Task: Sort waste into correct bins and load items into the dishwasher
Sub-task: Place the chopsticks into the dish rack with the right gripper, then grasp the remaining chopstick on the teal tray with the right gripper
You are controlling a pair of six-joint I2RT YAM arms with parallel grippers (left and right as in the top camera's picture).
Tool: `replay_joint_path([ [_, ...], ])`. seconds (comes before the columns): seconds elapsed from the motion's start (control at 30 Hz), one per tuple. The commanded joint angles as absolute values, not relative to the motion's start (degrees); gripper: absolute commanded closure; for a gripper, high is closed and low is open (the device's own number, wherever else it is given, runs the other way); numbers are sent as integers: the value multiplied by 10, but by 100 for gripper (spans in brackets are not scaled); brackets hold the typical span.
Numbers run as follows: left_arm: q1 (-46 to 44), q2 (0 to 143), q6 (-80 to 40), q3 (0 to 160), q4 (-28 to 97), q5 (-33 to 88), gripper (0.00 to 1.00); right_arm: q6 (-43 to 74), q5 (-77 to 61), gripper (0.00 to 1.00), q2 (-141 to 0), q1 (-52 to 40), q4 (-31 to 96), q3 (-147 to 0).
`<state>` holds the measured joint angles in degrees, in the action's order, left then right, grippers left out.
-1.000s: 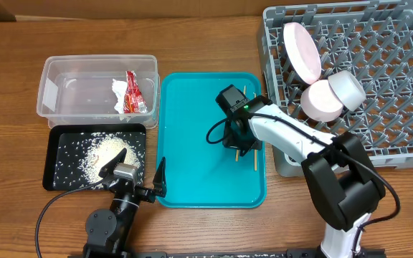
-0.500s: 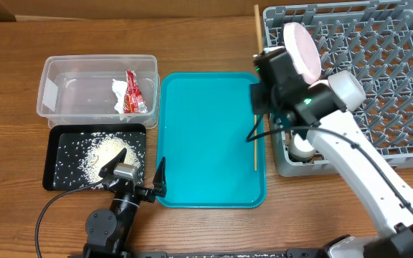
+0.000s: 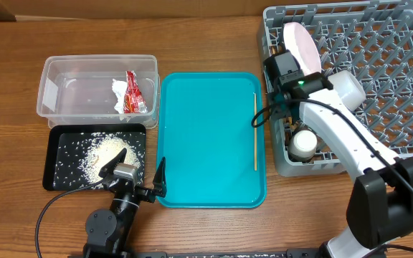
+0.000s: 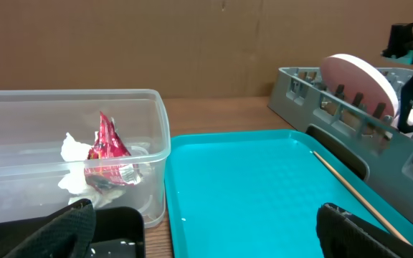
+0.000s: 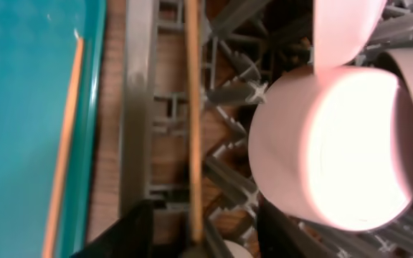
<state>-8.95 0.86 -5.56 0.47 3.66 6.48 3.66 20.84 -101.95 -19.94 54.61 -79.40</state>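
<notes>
Right gripper (image 5: 205, 213) sits over the left edge of the dish rack (image 3: 407, 129), fingers spread, not pinching. A chopstick (image 5: 192, 122) runs up btwn them, lying in the rack just inside its left wall. Can't tell if either finger touches it. 2nd chopstick (image 3: 255, 132) lies along the right edge of the teal tray (image 3: 206, 143), beside the rack. In the rack: plate (image 3: 301, 44) on edge btwn pegs, pink bowl (image 5: 335, 143) on its side just below it, white bowl (image 3: 348, 87) next to that, cup (image 3: 301, 143) in the front-left corner. Left gripper (image 3: 138, 170) at the front edge of the counter (image 3: 20, 215), spread wide, holding nothing. Wrapper (image 3: 131, 93) is in the clear tub (image 3: 70, 72); rice (image 3: 102, 154) in the black tray (image 3: 59, 175).
</notes>
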Motion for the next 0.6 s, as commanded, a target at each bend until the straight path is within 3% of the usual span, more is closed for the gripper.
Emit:
replay_joint_path([
  [0.0, -86, 3, -53, 3, 38, 71, 0, 67, 185, 49, -988, -224, 569, -822],
  [0.23, -86, 3, -53, 3, 38, 71, 0, 117, 27, 45, -953, -294, 582, -833],
  [0.57, -86, 3, -53, 3, 38, 71, 0, 230, 97, 50, -1041, -330, 512, -742],
])
